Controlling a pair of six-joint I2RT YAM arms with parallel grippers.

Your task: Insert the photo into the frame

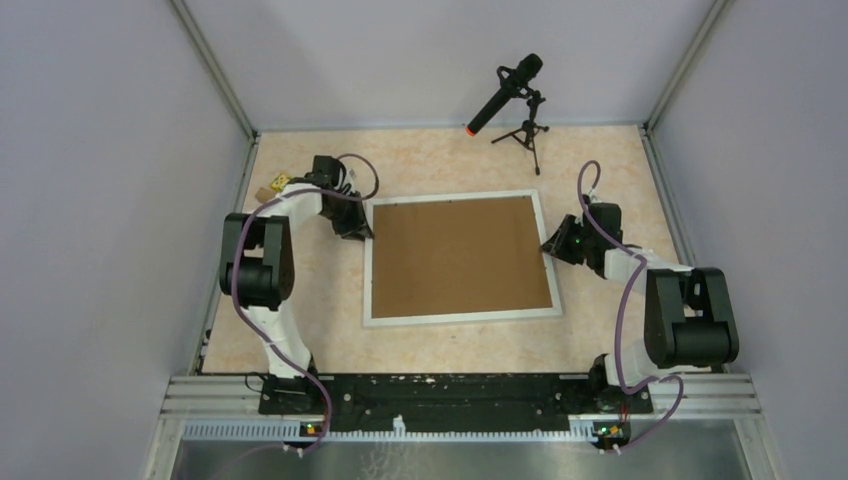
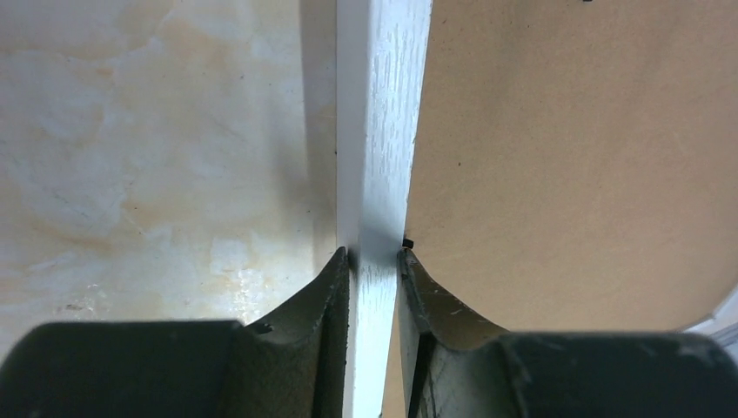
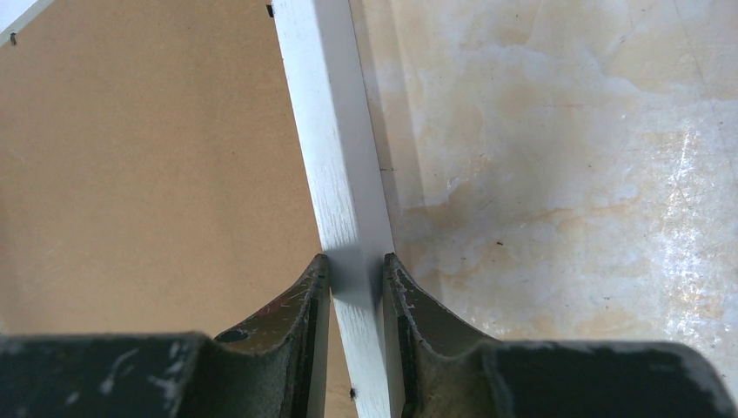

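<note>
The frame (image 1: 372,260) of thin white moulding lies flat in the middle of the table, back side up, with the plain brown backing board (image 1: 460,256) filling it. The photo is hidden. My left gripper (image 1: 352,222) is shut on the frame's left moulding (image 2: 376,131) near its far corner, one finger on each side. My right gripper (image 1: 556,243) is shut on the frame's right moulding (image 3: 335,139), one finger on the board side and one on the table side.
A microphone (image 1: 505,92) on a small black tripod (image 1: 528,135) stands at the back of the table. A small tan and yellow object (image 1: 273,186) lies at the far left. Grey walls enclose the marbled tabletop (image 1: 600,160).
</note>
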